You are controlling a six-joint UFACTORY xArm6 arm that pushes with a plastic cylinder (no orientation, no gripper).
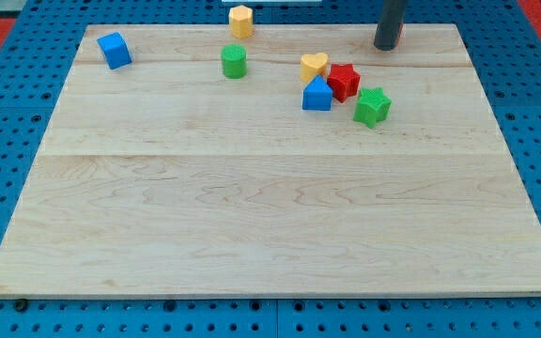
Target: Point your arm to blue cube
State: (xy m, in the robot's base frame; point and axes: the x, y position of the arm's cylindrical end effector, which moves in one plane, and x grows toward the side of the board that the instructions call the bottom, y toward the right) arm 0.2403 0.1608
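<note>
Wooden desk [270,207] on blue pegboard. Your tip [386,45] well right of blue cube [115,50], approach step. Next: sweep left, passing yellow block [240,20], green cylinder [234,62]. No jaws fitted.

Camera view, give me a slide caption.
My tip is moving over the board's top right, far from the blue cube at top left.

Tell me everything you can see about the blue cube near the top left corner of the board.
The blue cube is a small, solid-looking block in plain bright blue, with a matte, plastic-like surface. It sits flat on the wooden board near the view's top left corner, turned slightly so its edges are not square with the board's. Nothing touches it; the green cylinder is its nearest neighbour. My tip is far off toward the view's right.
</note>
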